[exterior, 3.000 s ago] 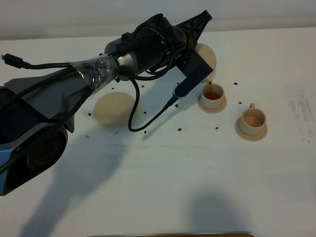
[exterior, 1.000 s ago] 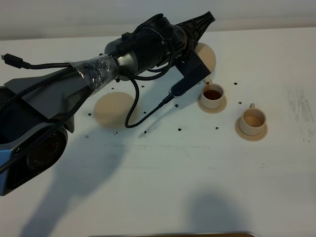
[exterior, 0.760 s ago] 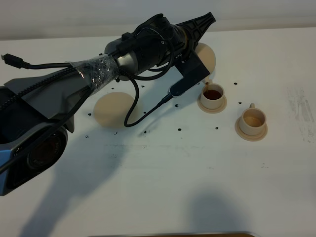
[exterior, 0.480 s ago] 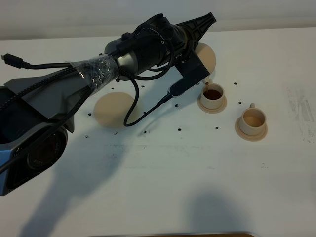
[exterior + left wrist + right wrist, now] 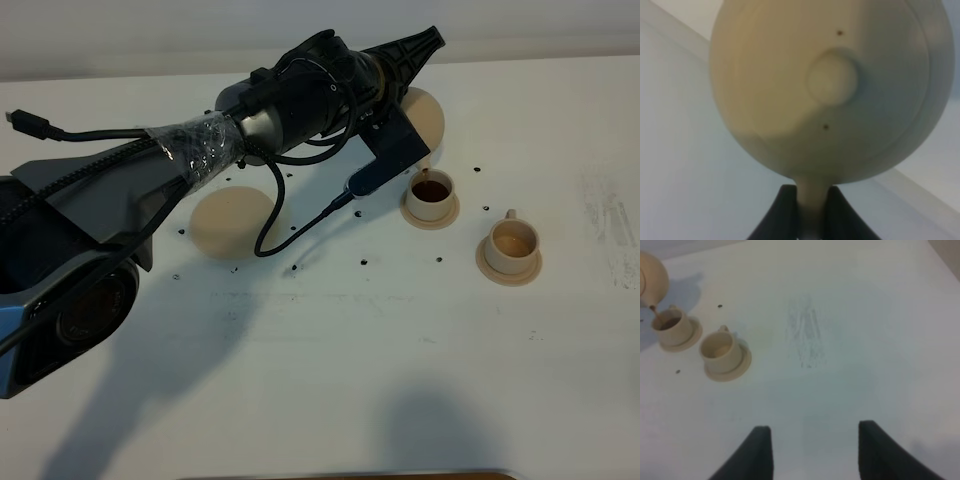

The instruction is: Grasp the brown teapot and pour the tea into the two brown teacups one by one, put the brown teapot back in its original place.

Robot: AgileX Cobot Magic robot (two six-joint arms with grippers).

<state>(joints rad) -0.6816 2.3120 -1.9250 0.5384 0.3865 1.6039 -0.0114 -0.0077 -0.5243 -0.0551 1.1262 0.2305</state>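
The brown teapot [image 5: 424,112] hangs tilted over the table, its spout [image 5: 652,309] just above the left teacup [image 5: 431,194], which holds dark tea. My left gripper [image 5: 811,202] is shut on the teapot's handle, and the lid knob [image 5: 832,82] faces the wrist camera. The other teacup [image 5: 511,243] stands on its saucer to the right, empty inside. The wide round saucer [image 5: 232,222] lies bare at the left, under the left arm [image 5: 290,100]. My right gripper [image 5: 815,440] is open and holds nothing, well clear of both cups.
A black cable [image 5: 290,240] loops down from the left arm to just above the table beside the wide saucer. Several small dark specks [image 5: 364,263] dot the white table [image 5: 400,340]. Faint scuff marks [image 5: 807,335] lie to the right of the cups.
The stream of tea seen three seconds ago has thinned to almost nothing. The left arm and teapot have edged slightly to the right. The left cup's tea looks darker.
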